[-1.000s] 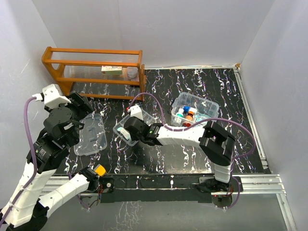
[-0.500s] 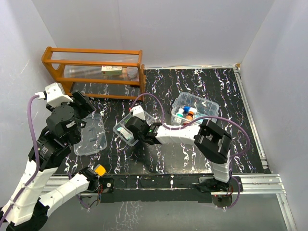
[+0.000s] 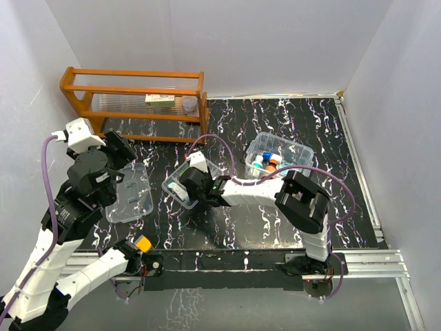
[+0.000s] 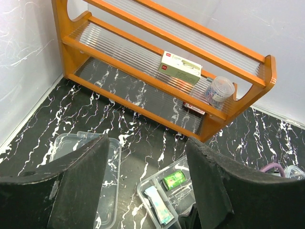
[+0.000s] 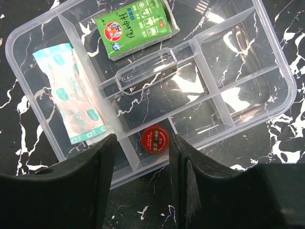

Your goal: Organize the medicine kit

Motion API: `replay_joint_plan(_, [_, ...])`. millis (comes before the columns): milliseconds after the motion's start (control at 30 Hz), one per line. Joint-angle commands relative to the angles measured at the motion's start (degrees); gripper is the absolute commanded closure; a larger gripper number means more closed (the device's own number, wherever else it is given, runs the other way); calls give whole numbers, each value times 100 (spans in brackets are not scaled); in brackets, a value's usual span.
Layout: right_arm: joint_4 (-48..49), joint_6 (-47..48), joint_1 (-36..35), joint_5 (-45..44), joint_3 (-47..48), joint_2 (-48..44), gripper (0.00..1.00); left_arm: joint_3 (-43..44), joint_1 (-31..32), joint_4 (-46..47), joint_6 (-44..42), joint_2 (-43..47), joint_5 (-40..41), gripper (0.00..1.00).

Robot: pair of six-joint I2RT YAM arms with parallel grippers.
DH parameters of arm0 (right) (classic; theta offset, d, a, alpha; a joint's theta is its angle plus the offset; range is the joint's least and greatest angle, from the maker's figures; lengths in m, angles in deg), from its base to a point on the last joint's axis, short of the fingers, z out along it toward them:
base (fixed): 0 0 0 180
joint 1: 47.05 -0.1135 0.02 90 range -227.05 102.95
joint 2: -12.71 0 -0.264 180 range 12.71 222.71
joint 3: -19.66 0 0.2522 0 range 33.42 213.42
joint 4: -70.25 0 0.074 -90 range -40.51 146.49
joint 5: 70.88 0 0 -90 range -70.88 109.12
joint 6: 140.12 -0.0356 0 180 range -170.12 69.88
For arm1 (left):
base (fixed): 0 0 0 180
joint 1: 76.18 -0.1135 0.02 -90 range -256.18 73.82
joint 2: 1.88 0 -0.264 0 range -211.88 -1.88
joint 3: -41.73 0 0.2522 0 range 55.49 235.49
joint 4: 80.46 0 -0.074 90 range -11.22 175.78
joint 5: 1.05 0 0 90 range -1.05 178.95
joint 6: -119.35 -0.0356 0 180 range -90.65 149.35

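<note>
Top view: black marbled table (image 3: 275,214), white walls. Orange rack (image 3: 134,96) at 11 o'clock, clear box (image 3: 302,149) between 2 and 3, flat lid (image 3: 131,196) at 9, divided tray (image 3: 172,185) centre.
Left wrist: left gripper (image 4: 147,143) wide, empty.
Right wrist: right gripper (image 5: 143,138) parted over tray, red cap (image 5: 155,140) between.

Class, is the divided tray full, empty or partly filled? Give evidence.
Partly filled. The tray holds a green box, a teal packet and a red cap; its other compartments look bare.

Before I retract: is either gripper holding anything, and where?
Nothing held. The right gripper stands open over the small round red-lidded container lying in the clear divided tray; the left gripper is open, empty.
</note>
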Motion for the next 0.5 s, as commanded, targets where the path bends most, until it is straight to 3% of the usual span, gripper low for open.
replay_joint_plan(0, [91, 54, 29, -3, 195, -167, 54, -3, -14, 34, -74, -41, 27, 35])
replay_joint_plan(200, [-43, 90, 136, -23, 123, -811, 54, -319, -14, 60, 130, -132, -500, 29])
replay_joint_plan(467, [-403, 99, 1048, -312, -499, -2276, 55, -1500, -19, 676, 748, -614, -2209, 25])
